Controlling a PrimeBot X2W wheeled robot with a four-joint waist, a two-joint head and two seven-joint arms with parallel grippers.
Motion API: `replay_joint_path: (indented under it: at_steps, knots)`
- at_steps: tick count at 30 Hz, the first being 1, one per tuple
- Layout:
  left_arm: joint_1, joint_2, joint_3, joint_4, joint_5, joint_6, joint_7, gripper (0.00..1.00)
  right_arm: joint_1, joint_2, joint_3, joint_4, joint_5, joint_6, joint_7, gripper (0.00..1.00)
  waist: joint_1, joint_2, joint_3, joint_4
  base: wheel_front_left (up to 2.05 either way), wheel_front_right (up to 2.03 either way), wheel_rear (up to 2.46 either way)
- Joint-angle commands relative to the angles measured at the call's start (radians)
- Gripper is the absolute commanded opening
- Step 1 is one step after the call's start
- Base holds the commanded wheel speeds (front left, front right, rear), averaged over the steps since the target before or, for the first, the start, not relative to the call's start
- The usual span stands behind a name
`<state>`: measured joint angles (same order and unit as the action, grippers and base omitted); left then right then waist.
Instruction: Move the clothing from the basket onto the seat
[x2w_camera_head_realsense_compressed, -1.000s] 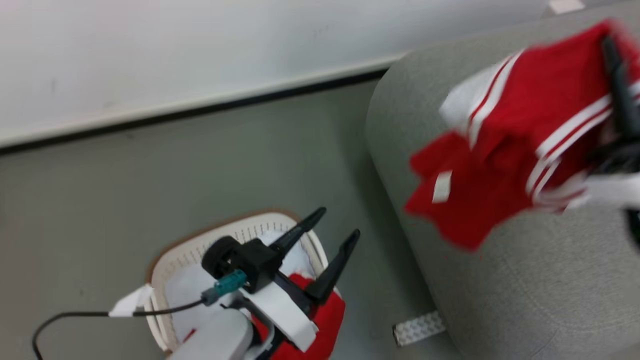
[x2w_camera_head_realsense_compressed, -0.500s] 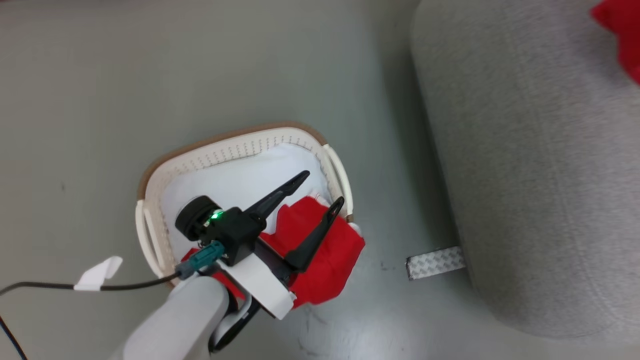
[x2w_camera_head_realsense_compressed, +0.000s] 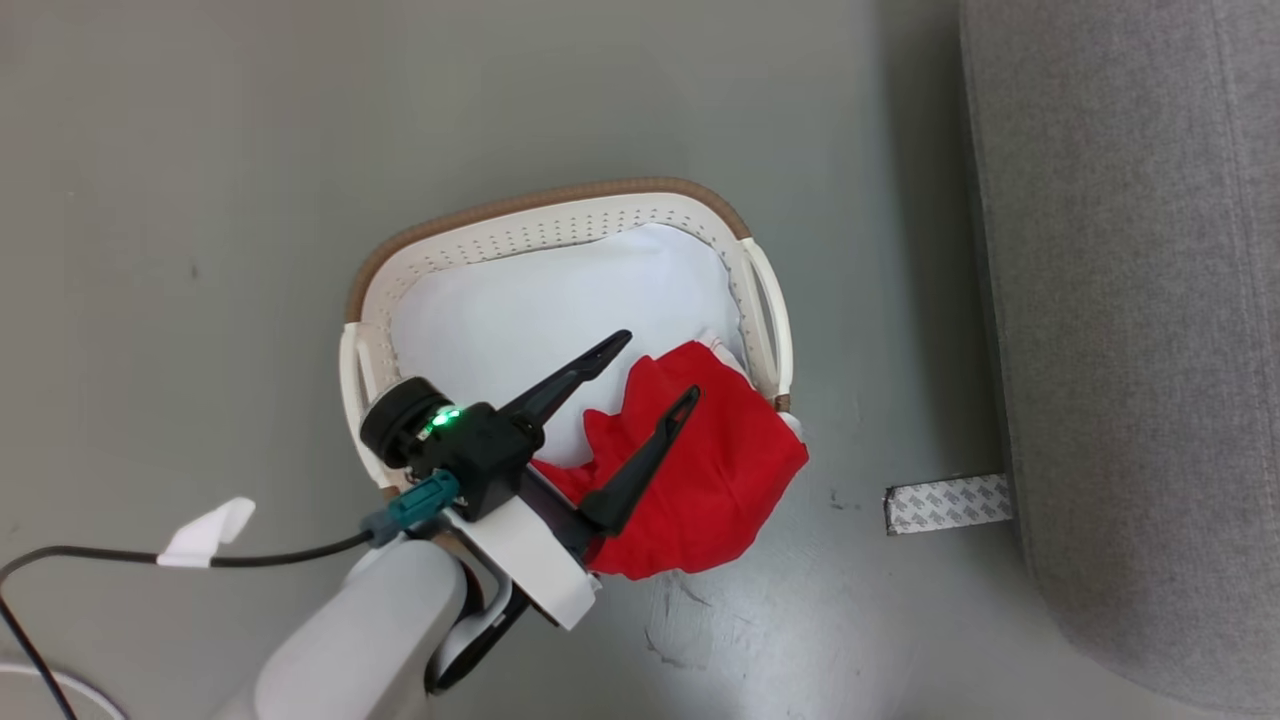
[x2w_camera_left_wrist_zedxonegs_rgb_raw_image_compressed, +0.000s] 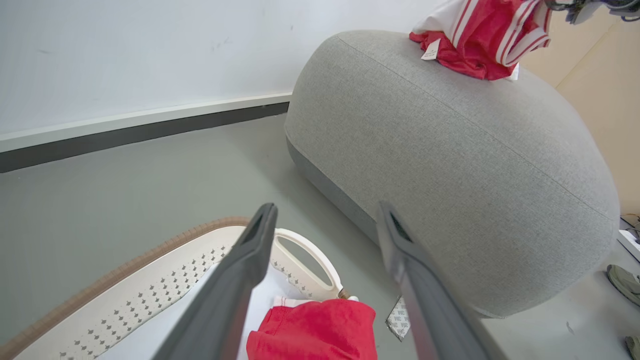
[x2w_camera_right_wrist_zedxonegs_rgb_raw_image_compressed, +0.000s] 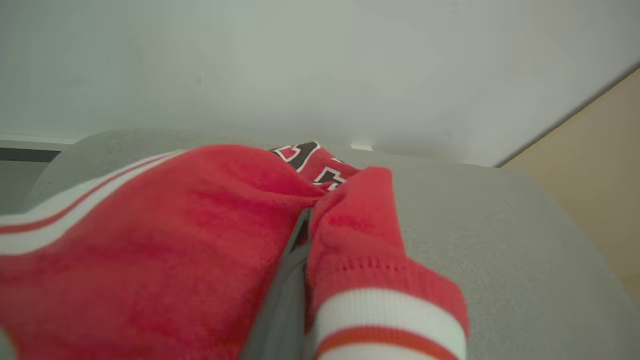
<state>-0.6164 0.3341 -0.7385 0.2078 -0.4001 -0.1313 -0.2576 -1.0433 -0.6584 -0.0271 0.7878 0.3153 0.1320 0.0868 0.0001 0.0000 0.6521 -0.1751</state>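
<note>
The cream basket (x2w_camera_head_realsense_compressed: 560, 215) stands on the floor with a pale pad inside. A red garment (x2w_camera_head_realsense_compressed: 720, 480) hangs over the basket's rim on the side toward the seat (x2w_camera_head_realsense_compressed: 1130, 300), the big grey sofa at the right. My left gripper (x2w_camera_head_realsense_compressed: 658, 368) hovers open above this garment and holds nothing; in the left wrist view its fingers (x2w_camera_left_wrist_zedxonegs_rgb_raw_image_compressed: 250, 260) frame the garment (x2w_camera_left_wrist_zedxonegs_rgb_raw_image_compressed: 320, 330) and basket (x2w_camera_left_wrist_zedxonegs_rgb_raw_image_compressed: 150, 260). A red jersey (x2w_camera_left_wrist_zedxonegs_rgb_raw_image_compressed: 480, 35) with white stripes rests on top of the seat (x2w_camera_left_wrist_zedxonegs_rgb_raw_image_compressed: 450, 150). My right gripper (x2w_camera_right_wrist_zedxonegs_rgb_raw_image_compressed: 295, 240) is shut on the jersey (x2w_camera_right_wrist_zedxonegs_rgb_raw_image_compressed: 150, 240), whose cloth bunches around it.
A strip of patterned tape (x2w_camera_head_realsense_compressed: 945, 503) lies on the grey floor by the seat's base. A black cable (x2w_camera_head_realsense_compressed: 250, 555) with a white tag trails from my left wrist. A white wall with a dark baseboard (x2w_camera_left_wrist_zedxonegs_rgb_raw_image_compressed: 125, 135) runs behind. A shoe (x2w_camera_left_wrist_zedxonegs_rgb_raw_image_compressed: 625, 282) lies past the seat.
The head camera has swung down onto the basket, so the jersey and right gripper have left its picture. My left gripper stays open over the basket.
</note>
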Motion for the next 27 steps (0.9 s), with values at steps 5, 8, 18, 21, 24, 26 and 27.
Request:
replay_joint_path:
  at_steps: [5, 8, 18, 21, 24, 26, 27]
  knots:
    - [0.004, 0.004, 0.016, 0.024, -0.02, 0.006, -0.005, 1.0, 0.035, 0.026, 0.084, 0.05, 0.013, -0.003, 0.064, 1.0, -0.0001, 0.0, -0.012, 0.005, 0.0, 0.0, 0.0]
    - [0.012, 0.003, 0.029, 0.034, -0.028, 0.01, -0.007, 1.0, 0.035, 0.032, 0.139, 0.047, 0.041, -0.003, 0.102, 1.0, -0.0001, 0.0, -0.03, -0.005, 0.0, 0.0, 0.0]
    - [0.073, -0.041, 0.04, 0.084, -0.034, 0.009, -0.007, 1.0, 0.14, 0.011, 0.335, 0.016, 0.24, -0.003, 0.332, 1.0, -0.0001, 0.0, -0.217, -0.044, 0.0, 0.0, 0.0]
    - [0.094, -0.054, 0.047, 0.093, -0.038, 0.01, -0.007, 1.0, 0.17, -0.017, 0.372, -0.02, 0.277, -0.003, 0.374, 1.0, -0.0001, 0.0, -0.265, -0.05, 0.0, 0.0, 0.0]
    - [0.127, -0.069, 0.066, 0.105, -0.042, 0.014, -0.007, 1.0, 0.233, -0.056, 0.422, -0.083, 0.321, -0.003, 0.418, 1.0, -0.0001, 0.0, -0.337, -0.06, 0.0, 0.0, 0.0]
    - [0.15, -0.08, 0.08, 0.113, -0.045, 0.016, -0.007, 1.0, 0.263, -0.087, 0.45, -0.14, 0.346, -0.003, 0.433, 1.0, -0.0001, 0.0, -0.386, -0.064, 0.0, 0.0, 0.0]
    - [0.163, -0.085, 0.087, 0.117, -0.046, 0.018, -0.007, 1.0, 0.275, -0.104, 0.464, -0.178, 0.353, -0.003, 0.436, 1.0, -0.0001, 0.0, -0.409, -0.065, 0.0, 0.0, 0.0]
